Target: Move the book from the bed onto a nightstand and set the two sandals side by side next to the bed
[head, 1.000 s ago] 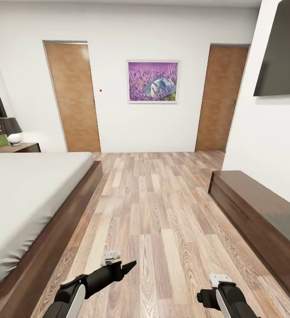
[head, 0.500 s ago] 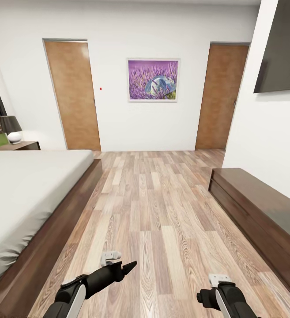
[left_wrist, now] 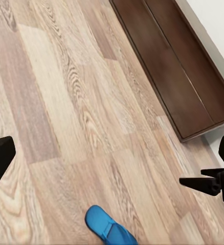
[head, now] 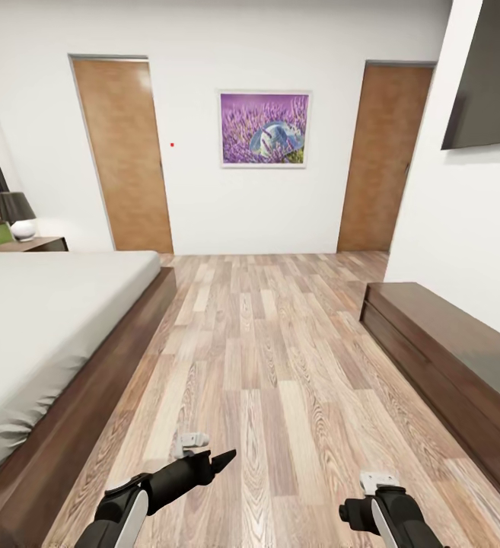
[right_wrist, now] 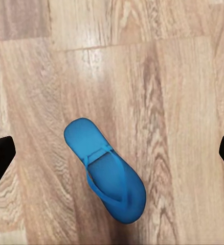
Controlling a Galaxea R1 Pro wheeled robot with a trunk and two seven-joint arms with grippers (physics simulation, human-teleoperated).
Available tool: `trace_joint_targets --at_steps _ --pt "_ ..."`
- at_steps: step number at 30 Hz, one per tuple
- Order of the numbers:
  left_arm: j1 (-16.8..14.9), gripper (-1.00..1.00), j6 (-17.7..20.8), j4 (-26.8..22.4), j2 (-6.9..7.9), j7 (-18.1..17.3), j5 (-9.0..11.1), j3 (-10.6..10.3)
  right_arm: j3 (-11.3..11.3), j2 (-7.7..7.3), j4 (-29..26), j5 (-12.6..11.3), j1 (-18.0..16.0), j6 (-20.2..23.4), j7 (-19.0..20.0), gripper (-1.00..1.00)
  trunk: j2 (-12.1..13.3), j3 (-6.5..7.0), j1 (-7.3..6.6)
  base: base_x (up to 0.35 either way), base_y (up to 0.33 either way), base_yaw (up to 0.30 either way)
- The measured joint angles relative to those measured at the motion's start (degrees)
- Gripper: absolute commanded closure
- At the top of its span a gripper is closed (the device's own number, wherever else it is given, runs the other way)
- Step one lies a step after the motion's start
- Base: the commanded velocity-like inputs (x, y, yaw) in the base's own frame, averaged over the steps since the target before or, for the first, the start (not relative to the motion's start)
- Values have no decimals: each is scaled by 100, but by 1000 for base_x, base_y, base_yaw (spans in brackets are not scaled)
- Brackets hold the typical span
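Bedroom seen from the head camera: white walls, wood-plank floor running to the far wall.

The bed is set along the left side, grey mattress on a dark brown frame. No book is seen on the visible part of the mattress.

A low dark brown cabinet is placed against the right wall, under a dark wall-mounted screen.

Two light-brown doors are set in the far wall, with a purple picture hung between them.

A nightstand is seen beyond the bed's far end, at the left edge, carrying a lamp with a dark shade.

Left gripper is held low over the floor near the bed frame; jaws are spread wide in the left wrist view. Right gripper is held low to the right; its jaws are likewise spread, tips at the frame edges of the right wrist view.

One blue sandal is lying flat on the floor, centred between the right jaws. A blue sandal is also caught at the edge of the left wrist view, on the floor; whether it is the same one cannot be told.
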Motion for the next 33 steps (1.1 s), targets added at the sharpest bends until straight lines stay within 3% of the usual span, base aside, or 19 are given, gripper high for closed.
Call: trace_joint_targets --at_steps 11,21,33 --pt "0 -100 0 5 -2 1 0 4 20 14 34 0 0 -22 -31 -100 -15 -244 28 0 0 0" --pt "0 -100 0 5 -3 0 0 -2 400 15 44 -5 0 -26 -34 -100 -28 -466 54 0 0 0" --pt "0 -100 0 5 -2 0 0 3 459 16 42 -4 0 -27 -25 -100 -45 -732 85 0 0 0"
